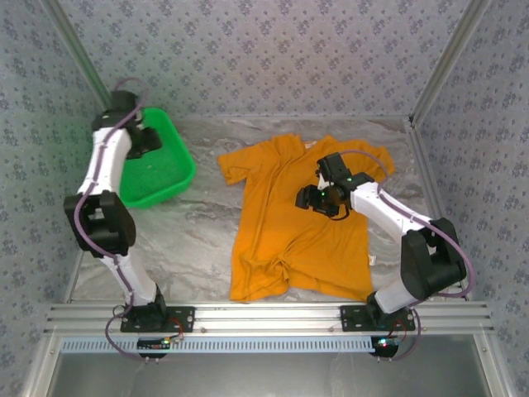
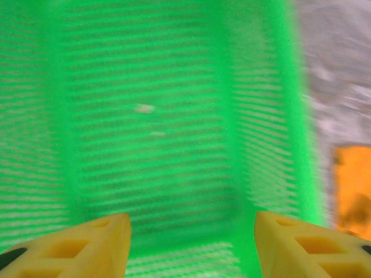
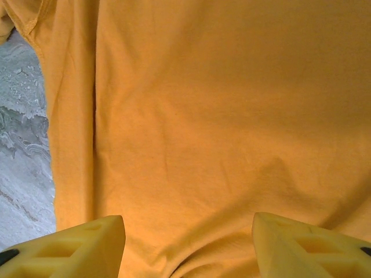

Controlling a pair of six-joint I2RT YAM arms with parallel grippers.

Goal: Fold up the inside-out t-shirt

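Note:
The inside-out t-shirt [image 1: 297,227] lies spread on the marble table, orange-yellow, collar toward the back and hem toward the arms, with a bunched fold at its lower left. My right gripper [image 1: 314,198] hovers over the shirt's chest. In the right wrist view it [image 3: 188,234] is open, with smooth orange cloth [image 3: 220,116] below and nothing between the fingers. My left gripper [image 1: 151,141] is over the green basket; in the left wrist view it [image 2: 191,237] is open and empty. A corner of the t-shirt [image 2: 353,185] shows at the right edge.
The green mesh basket [image 1: 169,186] stands at the back left of the table; its floor [image 2: 156,145] carries a couple of pale specks. Bare marble table [image 1: 198,240] lies between basket and shirt. Patterned walls close in the back and sides.

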